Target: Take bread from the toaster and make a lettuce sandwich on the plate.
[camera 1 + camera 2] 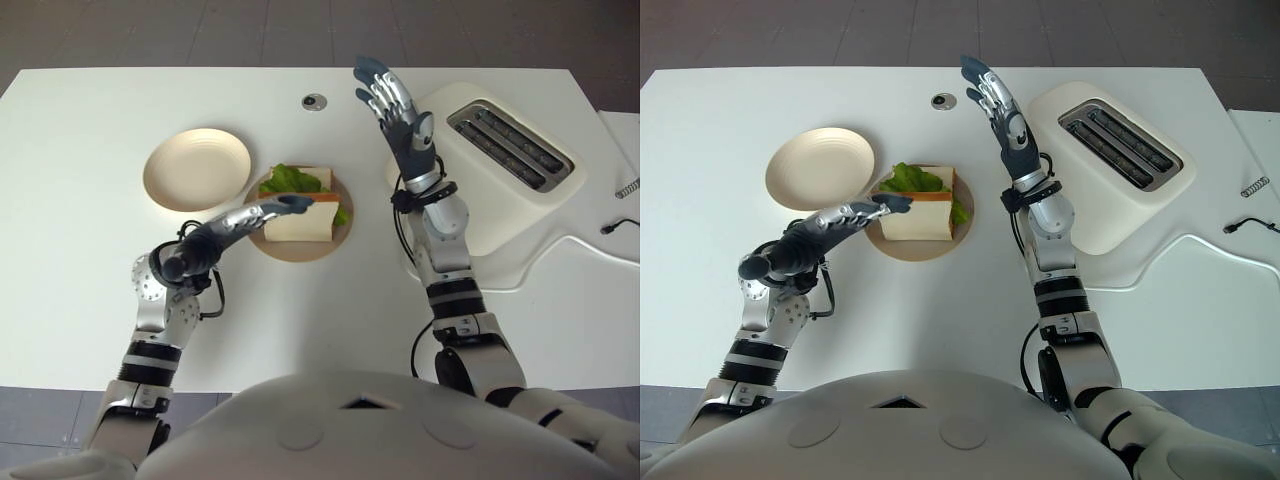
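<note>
A tan plate [300, 247] sits mid-table with a sandwich [300, 218] on it: white bread on top, green lettuce [295, 179] sticking out at the back. My left hand [262, 212] lies stretched over the plate's left side, fingers straight, fingertips at the bread's top edge, holding nothing. My right hand [395, 105] is raised between the plate and the white toaster [500, 170], fingers spread and empty. Both toaster slots [510, 148] look dark.
A cream bowl [197, 168] stands left of the plate, close to my left forearm. A round metal grommet [314, 101] sits at the table's back. A cable end [612, 228] and a small spring [626, 189] lie at the far right.
</note>
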You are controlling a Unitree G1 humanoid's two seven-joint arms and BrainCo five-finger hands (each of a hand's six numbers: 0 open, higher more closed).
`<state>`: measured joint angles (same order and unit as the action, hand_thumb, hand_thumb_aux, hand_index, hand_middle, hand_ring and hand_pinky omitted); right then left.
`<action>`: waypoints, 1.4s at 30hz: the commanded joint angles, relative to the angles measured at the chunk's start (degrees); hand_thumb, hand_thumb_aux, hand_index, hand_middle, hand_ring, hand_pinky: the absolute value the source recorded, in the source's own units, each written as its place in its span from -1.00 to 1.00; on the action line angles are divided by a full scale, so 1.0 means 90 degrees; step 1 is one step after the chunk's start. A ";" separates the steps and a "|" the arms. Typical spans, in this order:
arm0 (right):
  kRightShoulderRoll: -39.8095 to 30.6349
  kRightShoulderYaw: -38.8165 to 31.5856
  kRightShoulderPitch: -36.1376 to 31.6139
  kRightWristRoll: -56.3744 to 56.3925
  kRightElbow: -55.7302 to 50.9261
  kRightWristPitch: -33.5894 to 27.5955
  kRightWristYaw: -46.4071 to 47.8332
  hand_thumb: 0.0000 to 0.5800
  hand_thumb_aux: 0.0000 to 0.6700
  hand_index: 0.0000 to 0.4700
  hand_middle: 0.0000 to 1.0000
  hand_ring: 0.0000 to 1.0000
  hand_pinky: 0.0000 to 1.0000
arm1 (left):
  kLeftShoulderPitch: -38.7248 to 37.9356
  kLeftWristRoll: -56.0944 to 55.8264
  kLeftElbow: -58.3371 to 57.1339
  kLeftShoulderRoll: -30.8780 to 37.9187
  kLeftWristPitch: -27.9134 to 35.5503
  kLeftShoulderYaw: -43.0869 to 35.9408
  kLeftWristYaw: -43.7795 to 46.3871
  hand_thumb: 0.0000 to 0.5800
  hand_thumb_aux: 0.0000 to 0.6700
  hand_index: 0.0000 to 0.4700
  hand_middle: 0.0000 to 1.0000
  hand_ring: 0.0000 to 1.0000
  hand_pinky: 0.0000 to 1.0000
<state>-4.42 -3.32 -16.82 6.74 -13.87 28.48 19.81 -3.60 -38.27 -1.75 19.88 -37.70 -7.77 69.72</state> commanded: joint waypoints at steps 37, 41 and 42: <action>-0.0711 -0.0750 0.1231 0.2398 0.1849 -0.1337 0.2858 1.00 1.00 1.00 1.00 1.00 1.00 | 0.0062 -0.0835 0.0178 0.0039 0.0667 0.0141 -0.0164 1.00 1.00 1.00 1.00 1.00 1.00; -0.1494 -0.1507 0.1462 0.0726 0.1050 -0.0738 0.3563 1.00 1.00 1.00 1.00 1.00 1.00 | -0.0392 0.0289 -0.0405 0.0518 0.0182 -0.0483 0.1363 1.00 1.00 1.00 1.00 1.00 1.00; -0.1615 -0.1688 0.1503 0.0359 0.0871 -0.0544 0.3648 1.00 1.00 1.00 1.00 1.00 1.00 | -0.0381 0.0681 -0.0677 0.0543 -0.0001 -0.0591 0.1480 1.00 1.00 1.00 1.00 1.00 1.00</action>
<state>-16.59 -15.40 -4.16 16.48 -2.63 20.60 50.93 -6.90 -38.45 -3.68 23.65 -34.94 -11.00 80.26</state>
